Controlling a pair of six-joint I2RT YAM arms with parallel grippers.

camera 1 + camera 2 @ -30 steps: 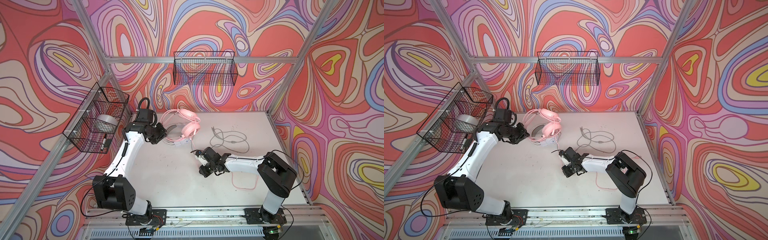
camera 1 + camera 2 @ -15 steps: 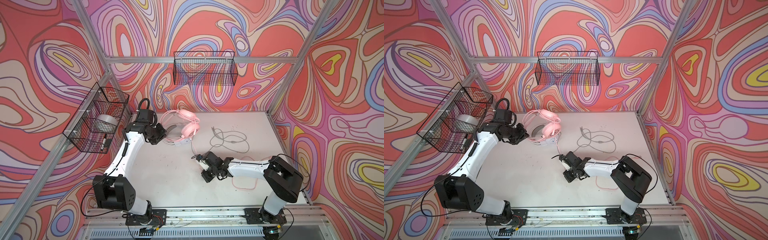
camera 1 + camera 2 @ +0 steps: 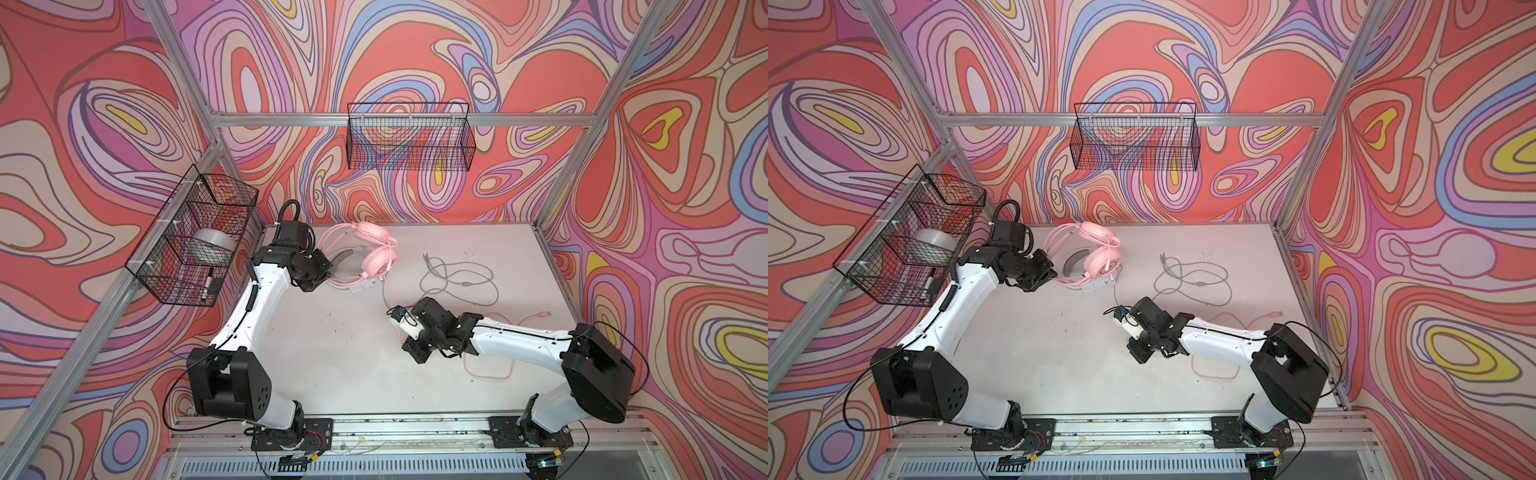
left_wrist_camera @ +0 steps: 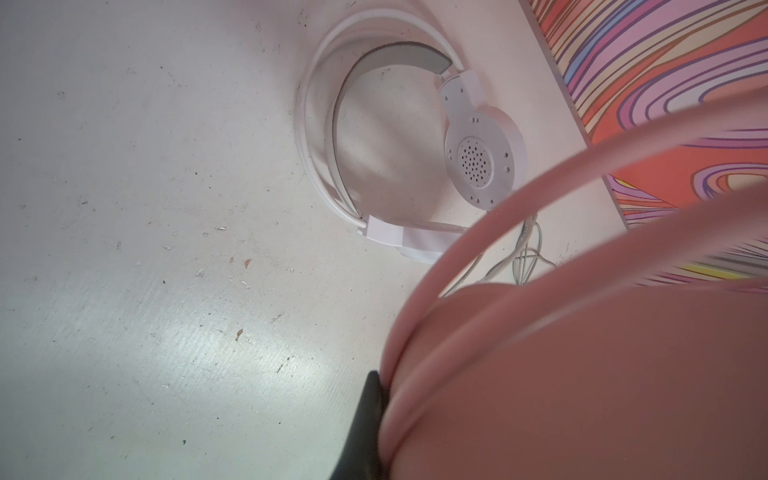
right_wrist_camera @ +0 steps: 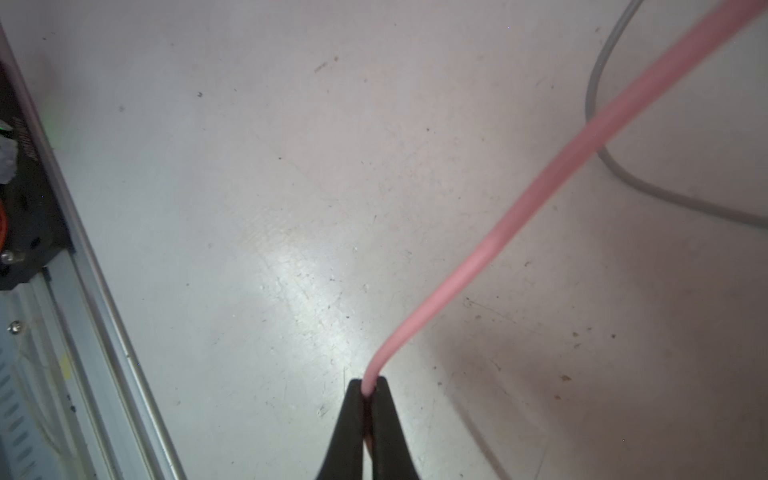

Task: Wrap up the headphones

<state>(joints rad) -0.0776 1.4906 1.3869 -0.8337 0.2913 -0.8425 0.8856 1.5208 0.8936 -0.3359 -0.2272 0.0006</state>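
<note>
The right hand pinches the limp-looking pink cable, while the left hand clamps the stiffer band of the pink headset.

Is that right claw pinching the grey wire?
No, the right gripper is shut on the pink cable; the grey cable lies free.

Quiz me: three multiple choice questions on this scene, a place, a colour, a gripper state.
1. The white headset lies: A in the side basket B on the table C on the front rail
2. The cable in the right gripper is: A grey B black C pink
3. The left gripper is: A open B shut on the pink headset C shut on a grey cable
B, it rests flat on the table. C, a pink cable leaves the shut jaws. B, its finger presses the pink band.
</note>
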